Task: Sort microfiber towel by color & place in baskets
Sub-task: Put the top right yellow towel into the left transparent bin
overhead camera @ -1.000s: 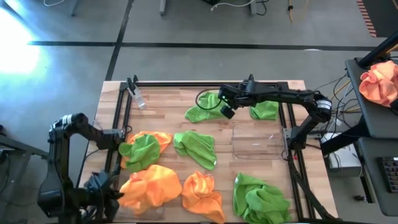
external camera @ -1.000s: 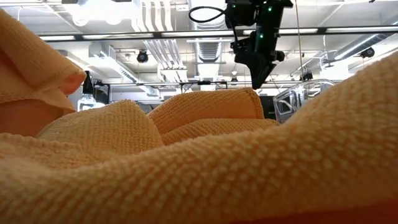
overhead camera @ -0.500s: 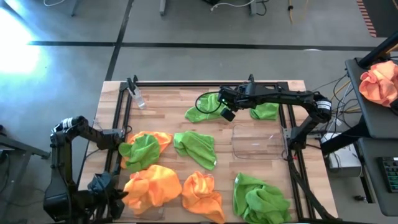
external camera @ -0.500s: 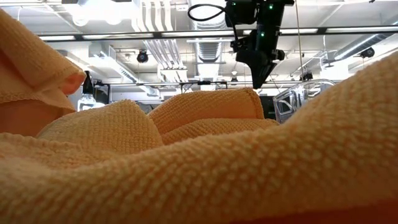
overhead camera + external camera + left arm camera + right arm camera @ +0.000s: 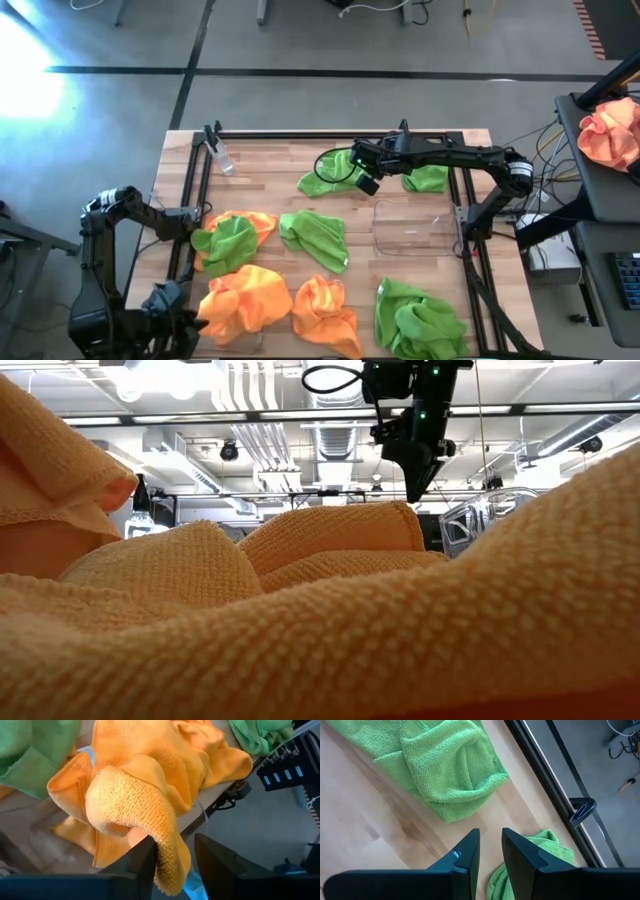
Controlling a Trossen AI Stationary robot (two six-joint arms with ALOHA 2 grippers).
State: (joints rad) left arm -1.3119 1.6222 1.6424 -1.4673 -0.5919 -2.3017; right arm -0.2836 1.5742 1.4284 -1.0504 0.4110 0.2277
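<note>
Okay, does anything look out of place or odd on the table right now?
Yes. An orange towel lies right in front of the low camera, filling most of its picture. A green towel lies on top of an orange one near the table's left side, so the colours are mixed there. The clear basket is empty.

We log colours only. Towels: bright orange towels, lime green towels, all plain with a nubbed weave. One paler peach-pink cloth off the desk. Baskets clear. Desk pale wood grain, black frame rails. Arms dark.
</note>
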